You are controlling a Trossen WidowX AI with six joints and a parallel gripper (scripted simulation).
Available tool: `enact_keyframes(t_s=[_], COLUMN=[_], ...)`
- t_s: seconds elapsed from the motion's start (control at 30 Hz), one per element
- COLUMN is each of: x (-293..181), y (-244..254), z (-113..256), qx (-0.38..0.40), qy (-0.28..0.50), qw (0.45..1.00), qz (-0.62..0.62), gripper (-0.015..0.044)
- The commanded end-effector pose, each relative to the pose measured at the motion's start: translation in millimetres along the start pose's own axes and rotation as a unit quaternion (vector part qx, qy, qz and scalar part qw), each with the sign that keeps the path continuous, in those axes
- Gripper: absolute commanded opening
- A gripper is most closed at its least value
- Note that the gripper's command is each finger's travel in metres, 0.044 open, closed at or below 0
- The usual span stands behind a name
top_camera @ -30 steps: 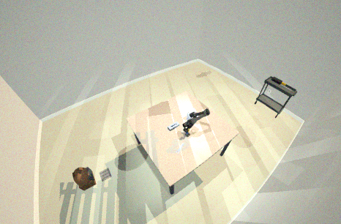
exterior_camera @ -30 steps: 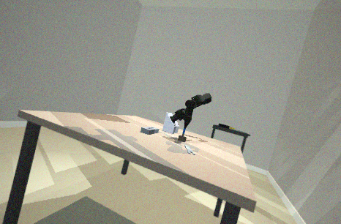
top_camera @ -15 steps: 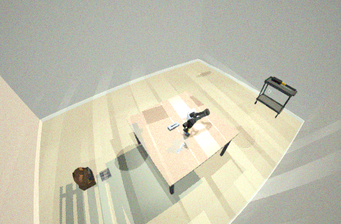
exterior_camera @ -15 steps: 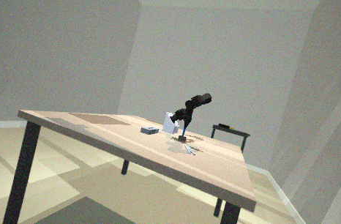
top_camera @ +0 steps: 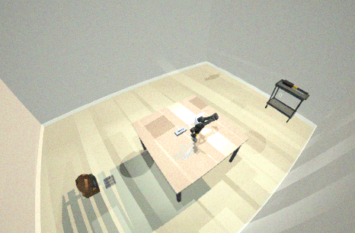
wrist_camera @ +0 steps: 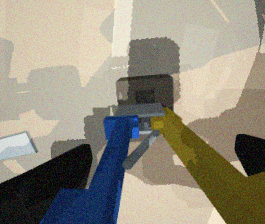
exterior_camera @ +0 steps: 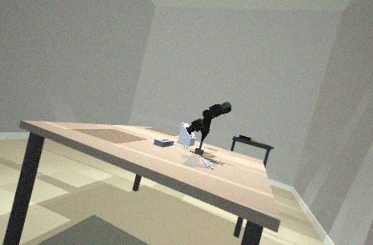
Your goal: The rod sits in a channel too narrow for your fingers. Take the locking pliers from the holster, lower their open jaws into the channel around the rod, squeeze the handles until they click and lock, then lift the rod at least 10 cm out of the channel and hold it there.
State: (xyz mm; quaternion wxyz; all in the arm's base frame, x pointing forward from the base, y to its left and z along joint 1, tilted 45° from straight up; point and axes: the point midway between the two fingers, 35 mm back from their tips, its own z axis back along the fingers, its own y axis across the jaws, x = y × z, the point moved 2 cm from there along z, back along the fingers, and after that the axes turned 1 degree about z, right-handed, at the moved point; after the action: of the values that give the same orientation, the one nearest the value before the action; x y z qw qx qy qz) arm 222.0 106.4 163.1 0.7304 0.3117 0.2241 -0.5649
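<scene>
The arm point(top_camera: 206, 121) point(exterior_camera: 213, 110) is bent over the wood table point(top_camera: 167, 160) point(exterior_camera: 123, 154), w/ its claw point(top_camera: 195, 135) point(exterior_camera: 203, 137) point(wrist_camera: 163, 147) pointing down. Claw's open: its black fingers stand wide apart, one on each side of the wrist pic. The pliers point(top_camera: 195, 140) point(exterior_camera: 202, 143) point(wrist_camera: 138, 110) stand approx. upright betw. them, jaw end down, handles up: blue handle point(wrist_camera: 112, 170) on the L side of the wrist pic, yellow handle point(wrist_camera: 190, 150) on the R. The claw isn't gripping them; can't tell if either finger touches a handle. A grey lever point(wrist_camera: 140, 151) slants betw. the handles, near the head. The head is at a small dark block point(exterior_camera: 199, 151) point(wrist_camera: 148, 85) on the table, w/ a darker opening in its top; can't tell how deep the jaws sit. Rod's not visible, so its exact spot and whether the jaws are around it can't be told. A white slanted stand point(exterior_camera: 186, 135) is behind the arm's lower end in the ext. view. A small grey-blue tray point(top_camera: 180, 131) point(exterior_camera: 163, 142) lies apart from the pliers, on the tabletop. Away from the table there's a dark cart point(top_camera: 292, 92) point(exterior_camera: 253, 142) w/ a few items on its top shelf, plus a brown chair-like thing point(top_camera: 87, 185) on the floor, too blurry to name.
</scene>
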Motion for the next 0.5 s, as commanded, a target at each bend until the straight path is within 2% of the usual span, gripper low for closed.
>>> enact_keyframes(t_s=[0.0,0.47], x=[0.3,0.3], y=[0.3,0.3], z=[0.0,0.0], qx=[0.001,0.001], qy=[-0.001,-0.001], qw=[1.0,1.0], qz=[-0.002,-0.002], gripper=[0.0397,0.0379])
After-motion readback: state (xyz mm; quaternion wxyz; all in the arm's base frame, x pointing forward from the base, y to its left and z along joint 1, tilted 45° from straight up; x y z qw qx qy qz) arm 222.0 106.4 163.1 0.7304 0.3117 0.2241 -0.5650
